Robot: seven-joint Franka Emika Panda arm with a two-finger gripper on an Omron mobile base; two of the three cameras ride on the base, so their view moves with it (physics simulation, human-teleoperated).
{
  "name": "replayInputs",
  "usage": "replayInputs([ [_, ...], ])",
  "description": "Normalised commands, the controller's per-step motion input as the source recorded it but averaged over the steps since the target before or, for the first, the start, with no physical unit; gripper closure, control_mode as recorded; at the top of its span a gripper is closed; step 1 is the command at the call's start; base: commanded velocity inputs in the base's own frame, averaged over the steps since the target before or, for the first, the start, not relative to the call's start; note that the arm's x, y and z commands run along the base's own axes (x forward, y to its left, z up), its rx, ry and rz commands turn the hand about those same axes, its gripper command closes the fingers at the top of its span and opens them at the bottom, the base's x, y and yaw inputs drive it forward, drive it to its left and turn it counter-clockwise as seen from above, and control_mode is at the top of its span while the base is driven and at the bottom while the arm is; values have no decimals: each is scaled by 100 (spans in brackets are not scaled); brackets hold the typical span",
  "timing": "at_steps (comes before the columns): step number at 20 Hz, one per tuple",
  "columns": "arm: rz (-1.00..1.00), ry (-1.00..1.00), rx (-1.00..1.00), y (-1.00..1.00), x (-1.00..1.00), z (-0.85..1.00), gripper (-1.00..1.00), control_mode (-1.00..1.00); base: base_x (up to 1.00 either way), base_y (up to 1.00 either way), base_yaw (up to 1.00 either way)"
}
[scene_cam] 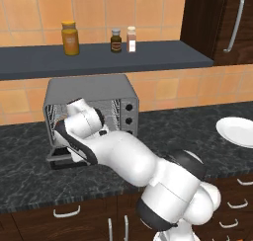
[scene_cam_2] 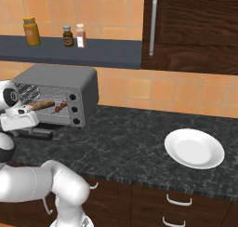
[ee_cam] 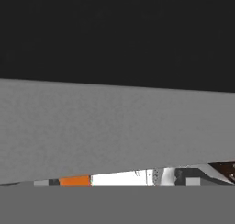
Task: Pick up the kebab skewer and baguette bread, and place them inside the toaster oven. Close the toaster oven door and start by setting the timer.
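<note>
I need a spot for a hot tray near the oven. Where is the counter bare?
Bare dark counter lies between the toaster oven and the white plate, and in front of the plate. It is crowded at the oven's mouth: the arm and the dropped toaster oven door fill it.
</note>
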Motion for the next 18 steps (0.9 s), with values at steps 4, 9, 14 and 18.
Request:
replayInputs([
  [4, 0, -22, 7, -7, 99, 0, -100, -100, 0, 0, 0],
  [9, 0, -24, 5, -1, 88, -6, -100, -100, 0, 0, 0],
  [14, 0, -19, 3, -5, 85, -14, -100, -100, 0, 0, 0],
  [18, 0, -20, 3, -10, 71, -5, -100, -100, 0, 0, 0],
])
